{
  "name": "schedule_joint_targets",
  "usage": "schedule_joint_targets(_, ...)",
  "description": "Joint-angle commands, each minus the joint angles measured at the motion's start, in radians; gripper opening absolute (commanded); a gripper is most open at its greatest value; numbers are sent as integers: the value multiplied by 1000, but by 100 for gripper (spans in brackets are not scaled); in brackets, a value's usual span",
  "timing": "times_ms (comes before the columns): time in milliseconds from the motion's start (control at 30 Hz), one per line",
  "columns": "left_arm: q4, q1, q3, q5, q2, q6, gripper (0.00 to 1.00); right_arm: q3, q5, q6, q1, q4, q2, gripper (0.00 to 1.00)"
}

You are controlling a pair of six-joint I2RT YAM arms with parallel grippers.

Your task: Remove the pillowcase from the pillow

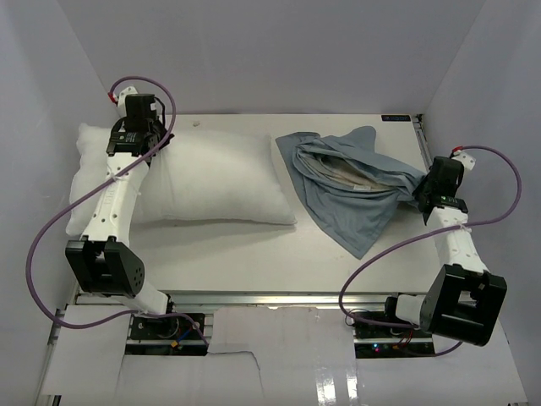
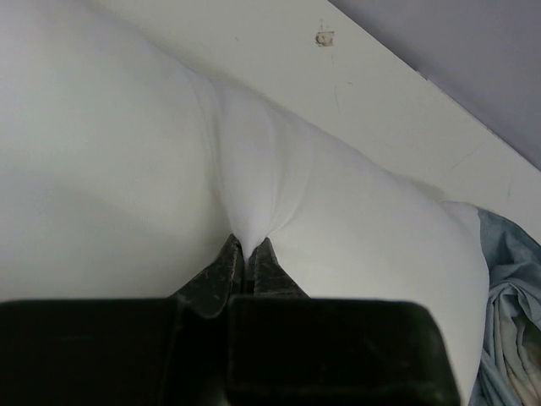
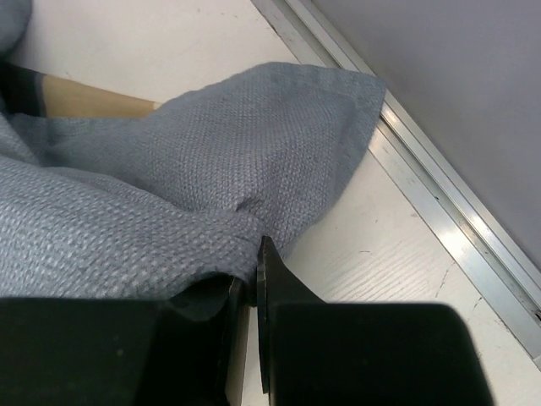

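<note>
The white pillow (image 1: 211,182) lies bare on the left half of the table. My left gripper (image 1: 133,144) is shut on a pinch of the pillow (image 2: 254,194) near its far left end; the cloth puckers into the fingertips (image 2: 228,254). The grey-blue pillowcase (image 1: 351,182) lies crumpled on the right half, apart from the pillow, with cream lining showing in its open mouth. My right gripper (image 1: 427,196) is shut on the right edge of the pillowcase (image 3: 169,186). A tan stripe (image 3: 93,101) shows under the grey fold.
The table's metal edge rail (image 3: 439,194) runs close to the right of my right gripper, with the grey side wall beyond. The back wall stands behind the pillow. A small mark (image 2: 325,37) sits on the tabletop behind the pillow.
</note>
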State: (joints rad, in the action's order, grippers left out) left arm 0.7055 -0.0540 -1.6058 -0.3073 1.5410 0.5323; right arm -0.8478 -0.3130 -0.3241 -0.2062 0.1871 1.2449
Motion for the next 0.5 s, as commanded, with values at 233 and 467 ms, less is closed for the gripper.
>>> schedule_joint_targets(233,-256,3,199,96,-105,317,0,205,211,-73,114,-204,-136,8)
schedule_joint_targets(467,-383,0,357,-31,-124,463,0,268,200,-101,151,-241,-151,8)
